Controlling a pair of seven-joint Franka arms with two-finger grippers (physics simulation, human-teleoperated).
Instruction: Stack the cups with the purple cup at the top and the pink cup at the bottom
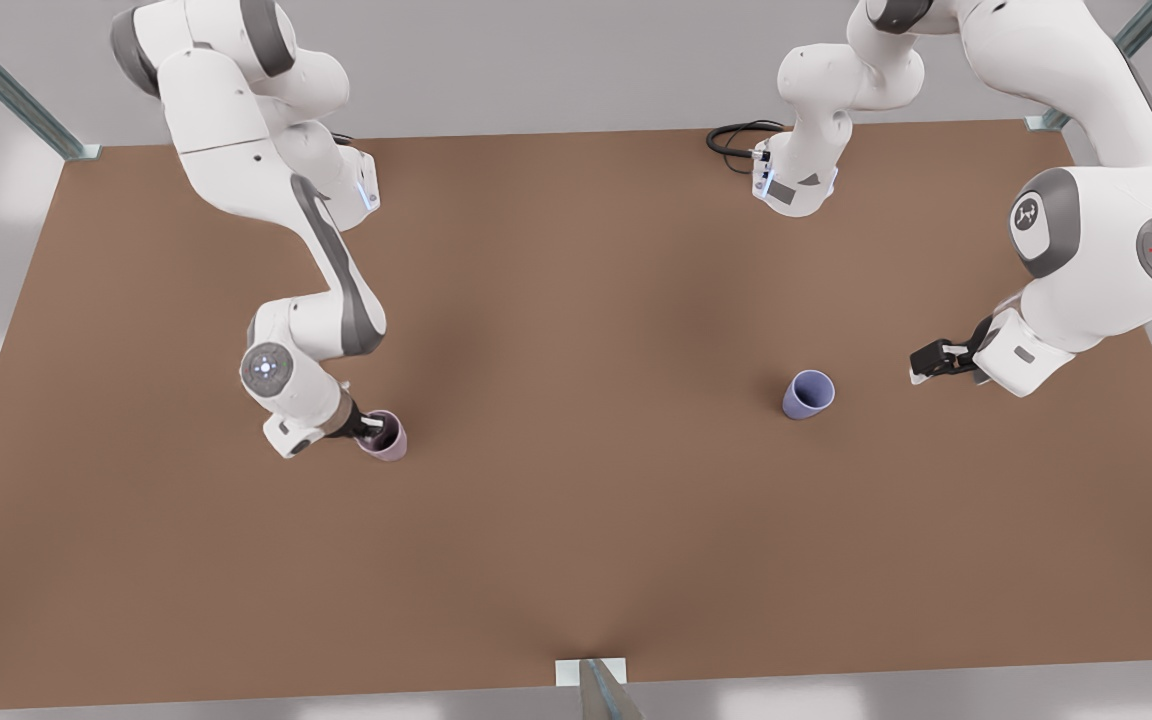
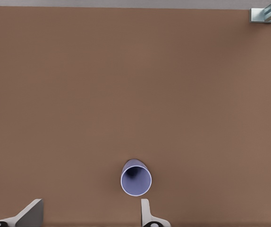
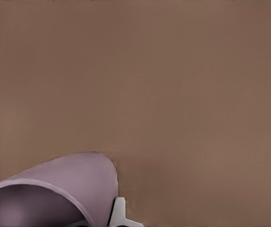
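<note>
Seen in the front view: brown table (image 1: 576, 560) spanning the frame, pink cup (image 1: 385, 437) upright at lower left of centre, purple cup (image 1: 808, 393) upright at right of centre, well apart from each other. Right gripper (image 1: 373, 428) at the pink cup's rim, one finger inside and one outside against the wall (image 3: 118, 213), closed on that wall. Left gripper (image 1: 918, 366) at the frame's right, well to the right of the purple cup, not touching, fingers spread wide (image 2: 146, 210), nothing between them. In the left wrist view, purple cup (image 2: 136, 178) mouth-up, beyond the fingertips.
</note>
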